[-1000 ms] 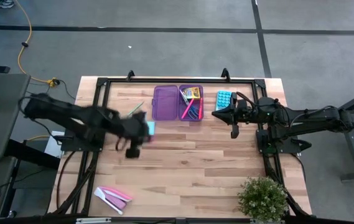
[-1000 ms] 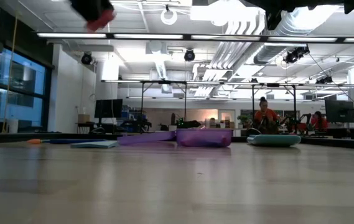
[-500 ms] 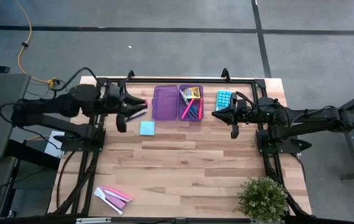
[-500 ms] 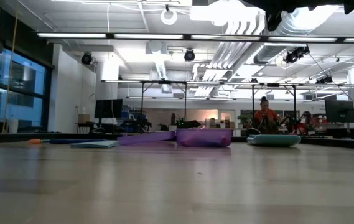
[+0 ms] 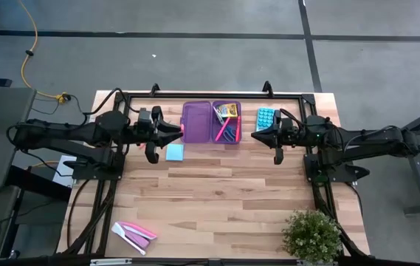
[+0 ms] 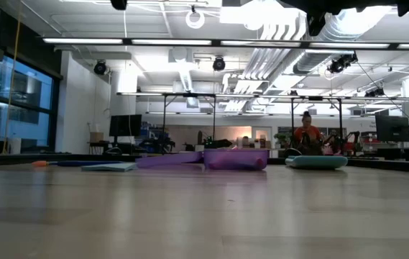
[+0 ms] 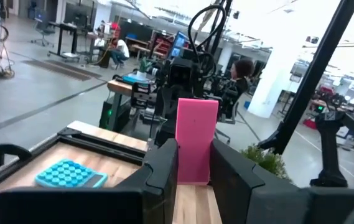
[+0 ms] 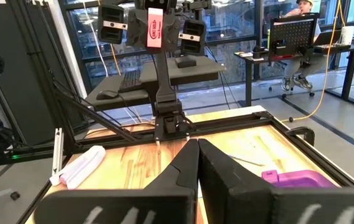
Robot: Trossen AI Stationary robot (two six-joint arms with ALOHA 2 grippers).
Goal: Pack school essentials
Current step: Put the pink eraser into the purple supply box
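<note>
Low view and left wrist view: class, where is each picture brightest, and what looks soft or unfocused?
Low view: ceiling light strips glare brightest; the near table is blurred. Left wrist view: the upper right washes out white; the left end effector, shut on the pink eraser, looks soft.

Pencil case (image 5: 210,122) at desk (image 5: 217,199) rear centre, calculator (image 5: 265,118) to its right, notepad (image 5: 174,152) front-left of case. Plant (image 5: 312,235) at front-right corner, flat pieces (image 5: 134,233) front-left.
</note>
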